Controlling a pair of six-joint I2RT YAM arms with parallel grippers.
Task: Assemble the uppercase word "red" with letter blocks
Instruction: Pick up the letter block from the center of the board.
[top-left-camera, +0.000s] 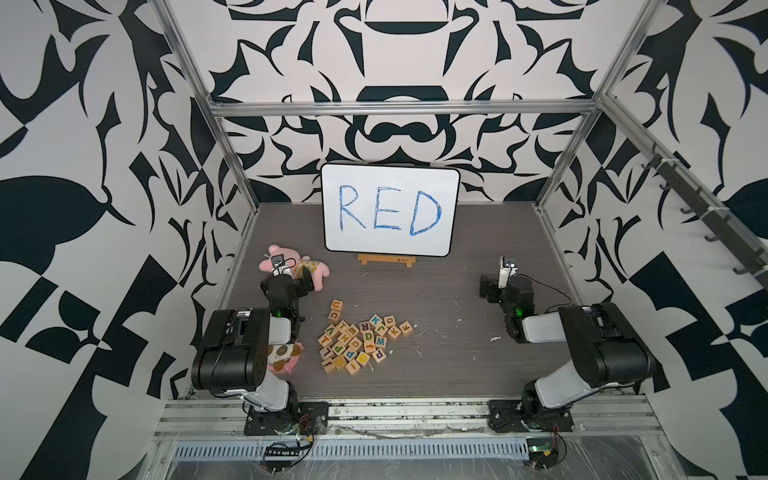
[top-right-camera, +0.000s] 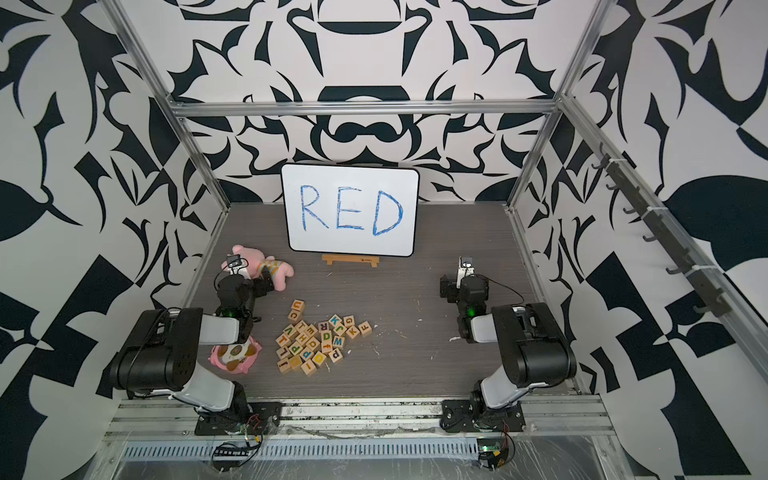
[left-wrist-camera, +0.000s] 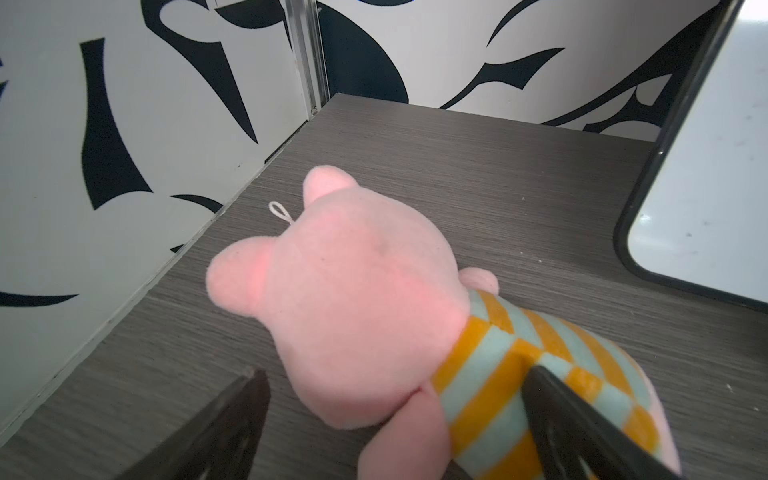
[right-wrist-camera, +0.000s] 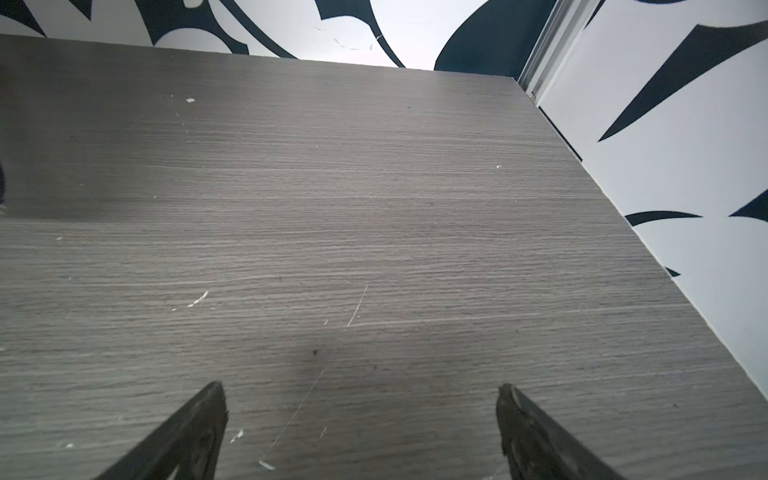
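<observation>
The letter blocks (top-left-camera: 359, 340) lie in a loose heap on the grey table, left of centre in both top views. Near its middle I read a dark-purple R (top-left-camera: 365, 325), a red E (top-left-camera: 352, 331) and a green D (top-left-camera: 368, 336), each turned a different way. My left gripper (left-wrist-camera: 392, 372) is open behind the heap, its fingers astride a pink plush toy (left-wrist-camera: 353, 299); one finger (left-wrist-camera: 552, 399) touches the striped shirt. My right gripper (right-wrist-camera: 360, 387) is open over bare table at the right (top-left-camera: 483, 286), far from the blocks.
A whiteboard (top-left-camera: 390, 208) with blue handwritten RED stands at the back on a small wooden stand (top-left-camera: 386, 260). A second plush toy (top-left-camera: 284, 357) lies under my left arm. Patterned walls and metal posts close in the table's sides.
</observation>
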